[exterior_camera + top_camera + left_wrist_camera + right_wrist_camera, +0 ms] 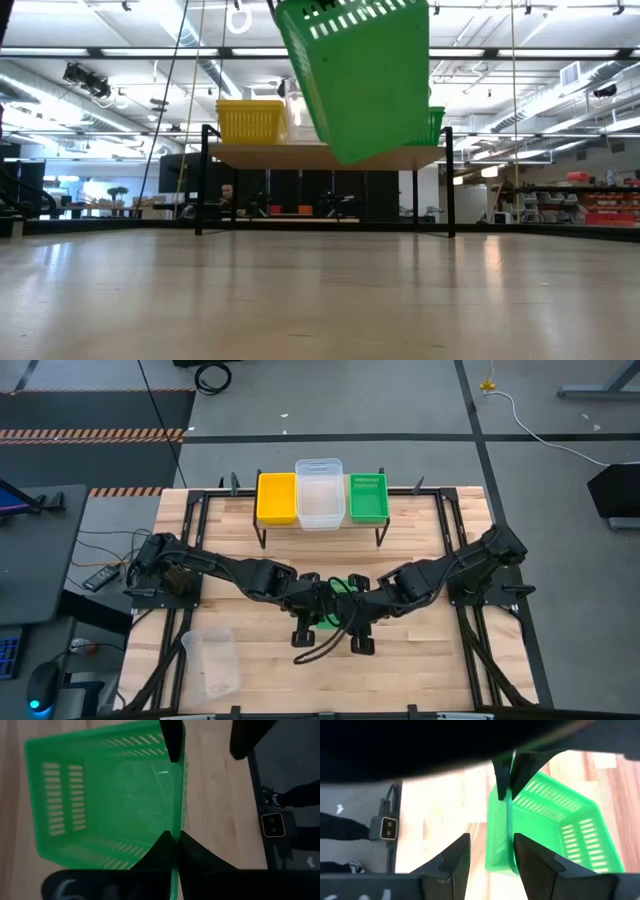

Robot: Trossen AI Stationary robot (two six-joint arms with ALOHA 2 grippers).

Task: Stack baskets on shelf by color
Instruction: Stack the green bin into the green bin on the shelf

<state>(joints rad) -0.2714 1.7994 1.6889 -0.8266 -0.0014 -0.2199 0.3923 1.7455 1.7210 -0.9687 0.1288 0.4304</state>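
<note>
A green basket [340,588] [360,80] hangs tilted in the air over the table's middle, between my two grippers. My left gripper [175,836] [318,600] is shut on one of its side walls. My right gripper [492,842] [358,600] is open, and its fingers stand on either side of the same wall farther along, without plain touch. At the far edge, the shelf [320,525] [330,157] carries a yellow basket [277,498], a clear basket [319,492] and another green basket [368,498]. The low view shows neither gripper. My left gripper pinches the green basket's side wall at its rim [176,820] between the two fingers, one inside the basket and one outside. It comes at it from the table's left. The basket is lifted clear of the table and tilted.
One more clear basket [210,660] rests on the table near its near left corner. Black frame rails [470,630] run along the table's left and right sides. A dark cable [325,645] hangs in a loop above the wood at the grippers' wrists. Bare wood lies between the grippers and the shelf.
</note>
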